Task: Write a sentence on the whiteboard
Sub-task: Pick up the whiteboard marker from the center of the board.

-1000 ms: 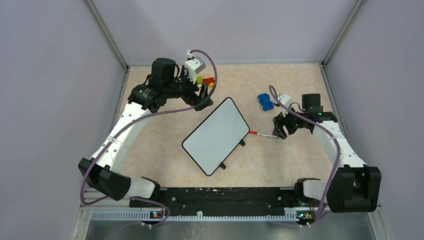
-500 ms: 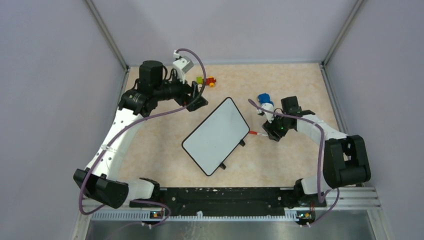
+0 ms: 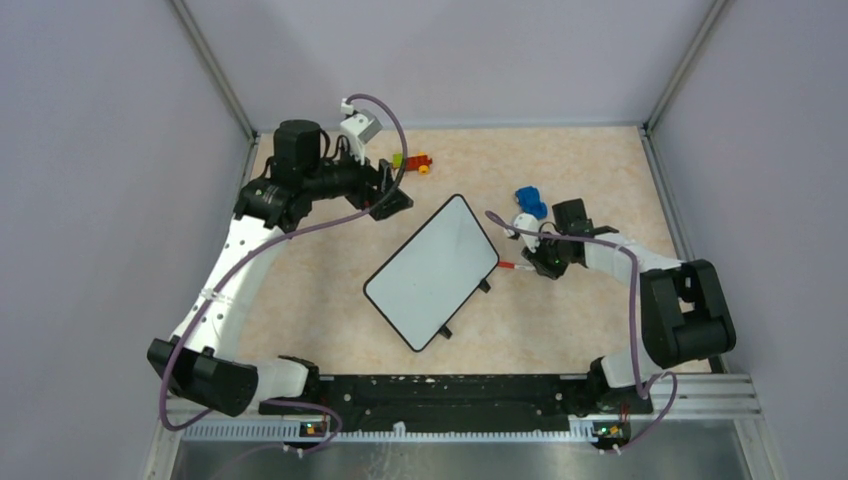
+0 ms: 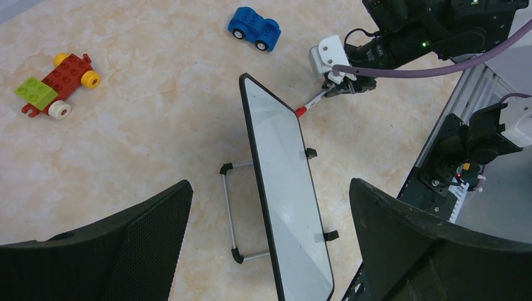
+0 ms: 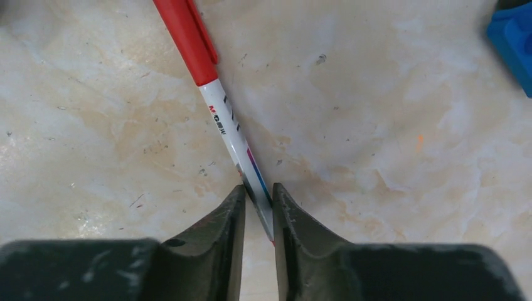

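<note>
- Two fingers of the right gripper (image 5: 257, 191) were clamped on the tail end of the marker (image 5: 223, 119), whose red cap pointed at the whiteboard (image 3: 432, 272).
- The whiteboard sat mid-table (image 3: 330, 300), between the two grippers and touching neither.
- The left gripper (image 4: 270, 185) hung near its far corner, jaws spread wide and empty.
</note>
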Controlling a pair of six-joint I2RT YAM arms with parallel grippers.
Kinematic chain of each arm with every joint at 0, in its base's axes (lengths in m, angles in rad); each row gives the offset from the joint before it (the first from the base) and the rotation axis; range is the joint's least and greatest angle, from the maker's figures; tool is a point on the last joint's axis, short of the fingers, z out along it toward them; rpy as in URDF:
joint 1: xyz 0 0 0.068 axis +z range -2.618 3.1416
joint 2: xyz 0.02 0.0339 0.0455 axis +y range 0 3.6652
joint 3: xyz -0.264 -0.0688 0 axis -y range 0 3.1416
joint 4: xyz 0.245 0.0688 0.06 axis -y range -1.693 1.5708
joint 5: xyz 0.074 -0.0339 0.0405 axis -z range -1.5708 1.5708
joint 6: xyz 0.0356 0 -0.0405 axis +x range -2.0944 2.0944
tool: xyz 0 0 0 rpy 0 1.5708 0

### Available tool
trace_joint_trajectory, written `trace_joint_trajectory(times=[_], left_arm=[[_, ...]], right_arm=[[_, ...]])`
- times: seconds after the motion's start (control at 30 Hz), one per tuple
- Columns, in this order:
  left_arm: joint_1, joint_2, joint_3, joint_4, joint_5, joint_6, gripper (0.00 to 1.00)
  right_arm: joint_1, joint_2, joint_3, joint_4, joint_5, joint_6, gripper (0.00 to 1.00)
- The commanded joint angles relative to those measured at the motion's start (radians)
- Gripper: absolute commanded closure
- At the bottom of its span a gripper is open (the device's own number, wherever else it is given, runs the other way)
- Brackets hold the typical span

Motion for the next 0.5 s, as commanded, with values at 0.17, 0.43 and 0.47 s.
trace_joint_trajectory(times=[0.17, 0.43, 0.47], left_arm=[[0.029, 0.018, 0.011, 0.055, 0.063, -0.019, 0.01], [0.033, 0.048, 0.029, 0.044, 0.095, -0.017, 0.01], [0.033, 0.052, 0.028, 0.045, 0.098, -0.017, 0.01]], right_arm=[[0.014, 0.003, -0.078, 0.01, 0.018, -0.046, 1.0], [0.012, -0.081, -0.017, -0.076, -0.036, -0.001, 1.0], [0.012, -0.098, -0.005, -0.093, -0.043, 0.005, 1.0]])
